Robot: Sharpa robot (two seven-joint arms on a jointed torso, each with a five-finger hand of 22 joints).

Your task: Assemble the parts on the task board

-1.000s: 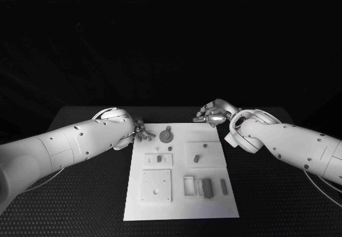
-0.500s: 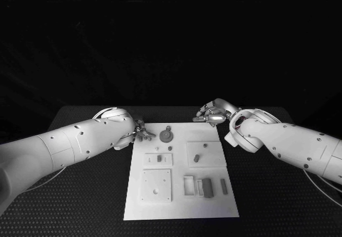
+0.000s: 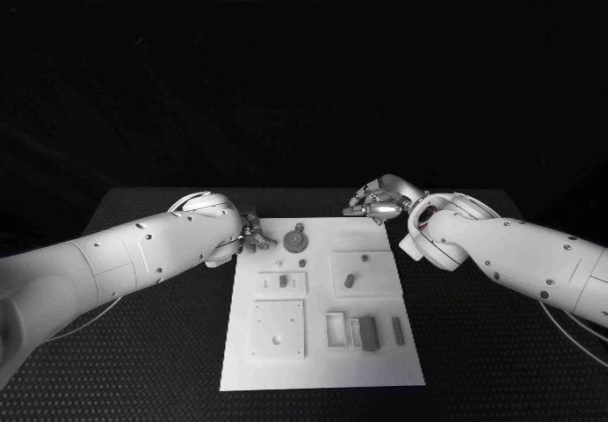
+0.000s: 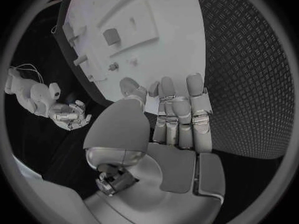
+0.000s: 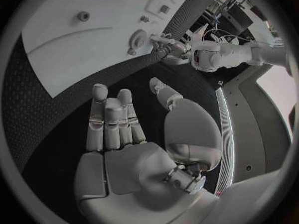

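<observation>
So the task board (image 3: 323,303) is a long white plate sitting in the middle of the black table (image 3: 152,343), running away from the robot. It's got a few raised white square blocks on it: one near the front left with a small hole (image 3: 277,330), a smaller one above it with a dark piece standing in a slot (image 3: 283,282), and one on the right with a short grey peg lying on it (image 3: 349,281). At the far end there's a round grey gear-looking part (image 3: 295,240). Near the front right, a white open frame (image 3: 336,331) sits just beside a grey bar (image 3: 369,334) and a thinner grey strip (image 3: 398,330).

The left hand (image 3: 254,236) is at the board's far left corner, just beside the gear part. From the left wrist view its fingers (image 4: 179,107) are straight and side by side, thumb off to the side, nothing in them. Can't tell if the fingertips actually touch the board edge.

The right hand (image 3: 376,204) hovers at the far right corner of the board, off the parts. The right wrist view shows its fingers (image 5: 112,117) stretched out loosely with the palm empty, over the bare tabletop beside the board.

Both white forearms flank the far half of the board; the front half is unobstructed.
</observation>
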